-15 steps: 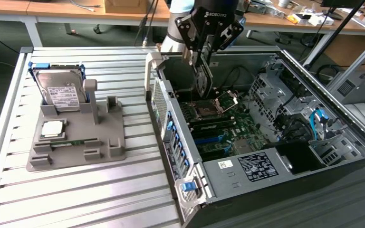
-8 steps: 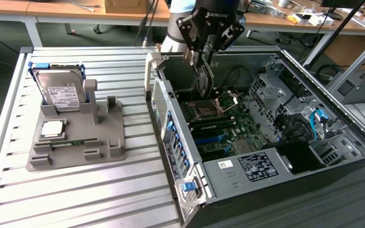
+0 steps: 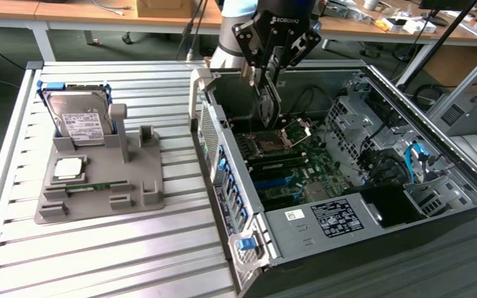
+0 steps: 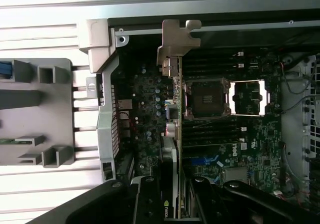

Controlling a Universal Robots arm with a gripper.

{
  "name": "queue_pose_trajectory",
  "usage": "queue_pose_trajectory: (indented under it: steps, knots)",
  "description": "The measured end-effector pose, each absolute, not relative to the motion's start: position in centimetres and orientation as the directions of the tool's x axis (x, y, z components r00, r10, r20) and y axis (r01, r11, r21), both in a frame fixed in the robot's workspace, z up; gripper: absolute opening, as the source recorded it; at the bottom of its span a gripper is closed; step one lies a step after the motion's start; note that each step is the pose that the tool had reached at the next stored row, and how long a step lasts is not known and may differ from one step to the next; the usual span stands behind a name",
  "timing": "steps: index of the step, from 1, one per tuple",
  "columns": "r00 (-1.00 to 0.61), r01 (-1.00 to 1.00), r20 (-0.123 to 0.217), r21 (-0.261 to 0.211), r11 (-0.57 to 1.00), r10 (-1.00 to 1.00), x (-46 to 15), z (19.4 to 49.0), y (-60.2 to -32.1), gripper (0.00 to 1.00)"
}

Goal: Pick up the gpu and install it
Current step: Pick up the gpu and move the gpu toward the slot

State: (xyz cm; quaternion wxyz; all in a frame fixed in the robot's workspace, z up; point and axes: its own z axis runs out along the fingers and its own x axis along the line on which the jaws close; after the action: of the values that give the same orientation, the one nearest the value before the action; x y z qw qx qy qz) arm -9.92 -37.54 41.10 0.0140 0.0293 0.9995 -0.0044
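Hand [image 3: 269, 76] tight around the gpu [image 3: 268, 107], upright above the open computer case [image 3: 300, 228]

Black hand [image 3: 269, 79] with white lettering, on a silver-grey arm [image 3: 224, 57].

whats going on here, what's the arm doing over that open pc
A robot arm's pincer is shut on the gpu. It holds the card on edge above the motherboard inside the open computer case. The card does not look seated in a slot yet. On the exterior view's left, a hard drive stands in a grey holder.
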Motion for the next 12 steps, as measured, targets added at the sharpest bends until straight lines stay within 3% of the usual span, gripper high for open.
queue_pose_trajectory:
  steps: [12]
  knots:
    - [-0.998, 0.059, -0.028, -0.008, 0.998, 0.058, -9.33, 40.97, -37.55, 0.27]
